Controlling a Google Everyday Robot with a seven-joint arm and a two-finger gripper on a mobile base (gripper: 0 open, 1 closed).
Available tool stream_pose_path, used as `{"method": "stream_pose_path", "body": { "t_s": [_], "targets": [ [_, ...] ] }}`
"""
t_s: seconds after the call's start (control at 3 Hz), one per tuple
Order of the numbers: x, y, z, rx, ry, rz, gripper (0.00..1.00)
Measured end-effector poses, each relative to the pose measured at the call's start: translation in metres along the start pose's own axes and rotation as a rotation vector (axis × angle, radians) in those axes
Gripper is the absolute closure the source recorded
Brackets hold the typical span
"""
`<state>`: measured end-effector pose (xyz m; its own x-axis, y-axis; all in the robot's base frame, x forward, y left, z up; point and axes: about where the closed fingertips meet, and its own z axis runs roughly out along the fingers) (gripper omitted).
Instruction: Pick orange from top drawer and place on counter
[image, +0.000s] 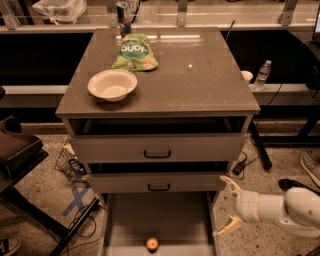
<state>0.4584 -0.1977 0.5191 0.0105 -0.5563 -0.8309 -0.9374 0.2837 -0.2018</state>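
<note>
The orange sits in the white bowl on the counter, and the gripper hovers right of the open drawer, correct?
No. The camera view shows the orange on the floor of the open drawer, not in the white bowl. The gripper does hover right of it.

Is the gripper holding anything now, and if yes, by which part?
Nothing. The gripper, right of the bottom drawer, has its jaws open and empty; the orange lies in the drawer.

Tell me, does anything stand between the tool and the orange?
Only the low side wall of the bottom drawer on the tool's side. The open tool is outside that wall, beside the drawer. The orange lies inside on the bare floor, near the front edge. Nothing else visible stands between them.
</note>
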Motion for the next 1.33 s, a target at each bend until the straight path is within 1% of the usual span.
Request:
{"method": "stream_pose_path", "body": {
  "t_s": [0.33,0.67,1.0,1.33],
  "targets": [
    [0.044,0.005,0.062,-0.066,-0.007,-0.006,0.00],
    [0.088,0.024,0.122,-0.158,-0.031,-0.040,0.00],
    [0.135,0.054,0.176,-0.245,-0.068,-0.023,0.00],
    [0.135,0.054,0.176,-0.245,-0.068,-0.023,0.00]
  ]
}}
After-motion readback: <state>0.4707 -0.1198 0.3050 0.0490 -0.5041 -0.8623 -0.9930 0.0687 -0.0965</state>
